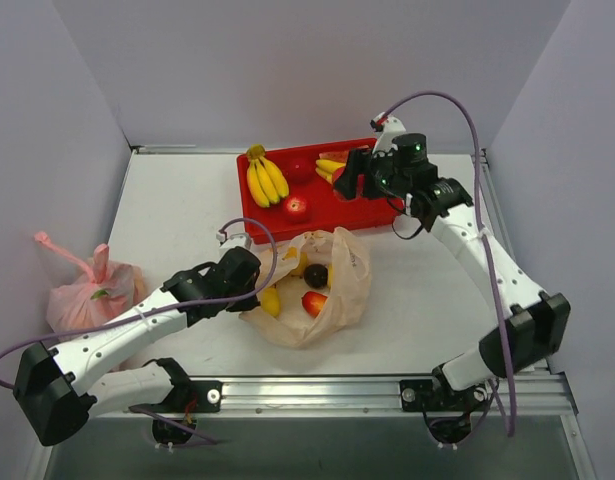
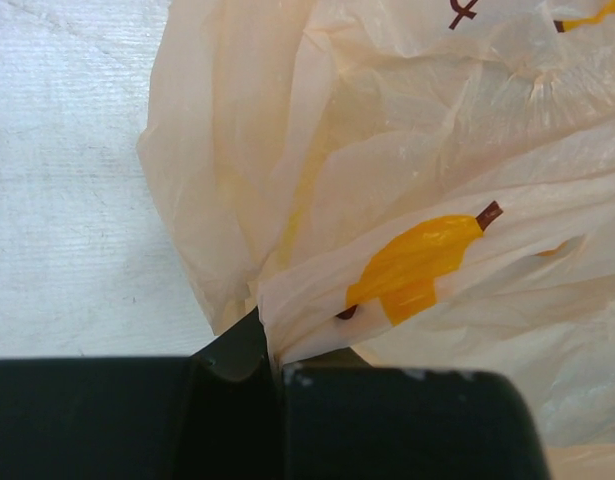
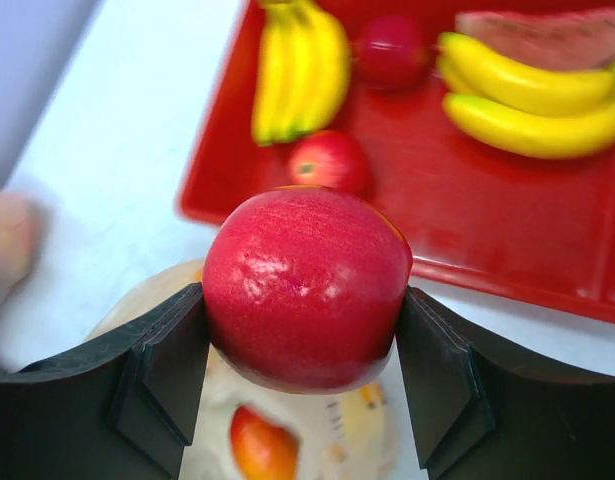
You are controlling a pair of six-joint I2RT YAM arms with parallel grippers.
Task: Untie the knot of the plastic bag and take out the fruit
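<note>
The right gripper's [image 3: 303, 345] fingers are clamped on a red apple [image 3: 305, 285], one pad on each flank, and hold it in the air over the right part of the red tray [image 1: 287, 163]. In the tray lie a banana bunch [image 1: 265, 180] at the left, another apple [image 1: 296, 208] near the front rim, and more bananas [image 3: 527, 95] beside a watermelon slice [image 3: 547, 30] at the right.

The left gripper's [image 2: 272, 365] fingers are pressed together on a fold of the plastic bag [image 1: 342, 270] at its left edge. The bag lies mid-table, just near of the tray, with its mouth open. Inside show a dark plum-like fruit [image 1: 316, 275], a red one [image 1: 314, 302] and a yellow one [image 1: 272, 300]. A pink bag [image 1: 87, 290] sits at the far left.
</note>
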